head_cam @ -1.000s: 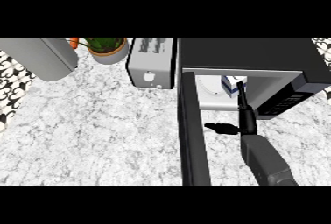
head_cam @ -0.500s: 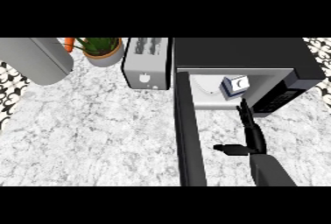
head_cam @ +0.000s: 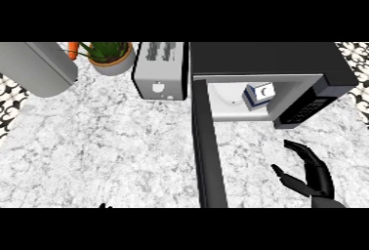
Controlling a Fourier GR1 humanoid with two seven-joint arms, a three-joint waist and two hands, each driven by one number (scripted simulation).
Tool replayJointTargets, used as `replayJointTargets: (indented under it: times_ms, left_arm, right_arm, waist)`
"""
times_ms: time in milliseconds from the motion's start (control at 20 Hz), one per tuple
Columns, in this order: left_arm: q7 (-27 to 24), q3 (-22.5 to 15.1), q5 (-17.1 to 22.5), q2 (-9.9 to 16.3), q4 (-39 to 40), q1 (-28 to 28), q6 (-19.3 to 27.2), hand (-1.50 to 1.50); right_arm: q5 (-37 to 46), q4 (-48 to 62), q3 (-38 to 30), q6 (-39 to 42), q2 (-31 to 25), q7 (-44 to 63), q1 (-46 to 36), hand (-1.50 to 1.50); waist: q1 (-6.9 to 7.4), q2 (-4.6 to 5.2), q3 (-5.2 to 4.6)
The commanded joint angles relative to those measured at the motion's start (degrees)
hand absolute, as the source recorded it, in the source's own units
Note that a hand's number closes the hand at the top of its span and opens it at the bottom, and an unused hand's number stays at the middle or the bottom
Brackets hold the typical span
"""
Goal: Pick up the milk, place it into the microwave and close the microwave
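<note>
Inside one open microwave (head_cam: 288,63), one milk (head_cam: 258,93) carton; right hand (head_cam: 311,172) empty, fingers spread, above worktop (head_cam: 101,146).

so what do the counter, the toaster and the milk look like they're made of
Counter: looks like polished stone, marble or granite, going by its grey-white mottled veining. Toaster: probably brushed metal, a plain silver-grey body with dark slots on top. Milk, inside the microwave: seems to be a printed cardboard carton, boxy with white and blue faces; it is too small to be sure.
</note>
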Motion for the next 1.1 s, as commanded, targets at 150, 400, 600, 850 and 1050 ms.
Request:
replayJointTargets:
  times_ms: [150,400,600,850,1050]
  left_arm:
    - [9.34,-6.31,-9.38,-4.95,6.42,-11.55,2.76,1.5]
    - [15.39,-8.39,-11.77,-7.7,6.8,-17.53,2.04,1.5]
    - [12.13,-7.06,-13.21,-11.56,14.47,-20.61,3.66,1.5]
    - [16.19,-6.96,-18.49,-20.0,22.65,-28.99,9.25,1.5]
    - [22.02,-7.51,-19.36,-17.97,26.05,-35.29,3.53,1.5]
  right_arm:
    - [-3.69,-9.6,-0.44,7.18,-4.46,0.44,9.48,-1.5]
    - [-9.16,-9.06,-4.02,13.63,-8.05,-1.93,13.67,-1.5]
    - [-11.16,-10.74,-4.72,13.74,-9.29,-0.4,14.91,-1.5]
    - [-13.04,-10.46,-5.47,16.02,-11.9,-0.79,16.77,-1.5]
    - [-14.11,-9.81,-5.27,18.11,-13.37,-0.95,17.26,-1.5]
  waist:
    - [-0.31,0.11,0.01]
    - [0.17,0.31,0.14]
    - [0.83,0.29,0.1]
    - [0.69,0.31,0.12]
    - [0.12,0.34,0.16]
